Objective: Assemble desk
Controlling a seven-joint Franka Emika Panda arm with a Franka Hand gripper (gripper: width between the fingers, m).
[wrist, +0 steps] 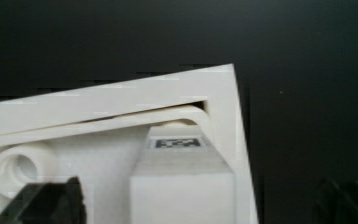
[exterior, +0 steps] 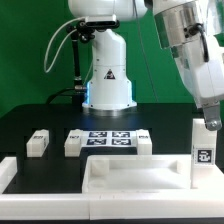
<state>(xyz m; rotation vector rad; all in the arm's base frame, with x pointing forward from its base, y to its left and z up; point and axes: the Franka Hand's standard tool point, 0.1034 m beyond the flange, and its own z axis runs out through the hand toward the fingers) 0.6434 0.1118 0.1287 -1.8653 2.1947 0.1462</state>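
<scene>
The main risk is the upright leg point(exterior: 202, 152) toppling or lifting out of its socket. It stands in the near corner of the desk's panel point(exterior: 130, 182), at the exterior view's right, and nothing here shows how firmly it is seated (the joint itself is hidden by the panel's rim). A sideways drift of the arm, or a finger catching the leg's top on the way up, could knock it over. A hard enough knock could also shove the panel across the black tabletop point(exterior: 40, 120), leaving the other corner sockets in a new spot.

The pincer point(exterior: 208, 122) is released, with its jaws spread wide and gripping nothing. It hangs just above the top of the leg, close enough that I cannot tell whether a fingertip touches it. In the wrist view both dark fingertips point(wrist: 51, 200) sit apart from the leg, one on each side, with the tagged face of the leg between them.

The loose legs point(exterior: 38, 142) lie well apart from the pincer, in the middle left of the exterior frame beside the marker board point(exterior: 108, 138).
</scene>
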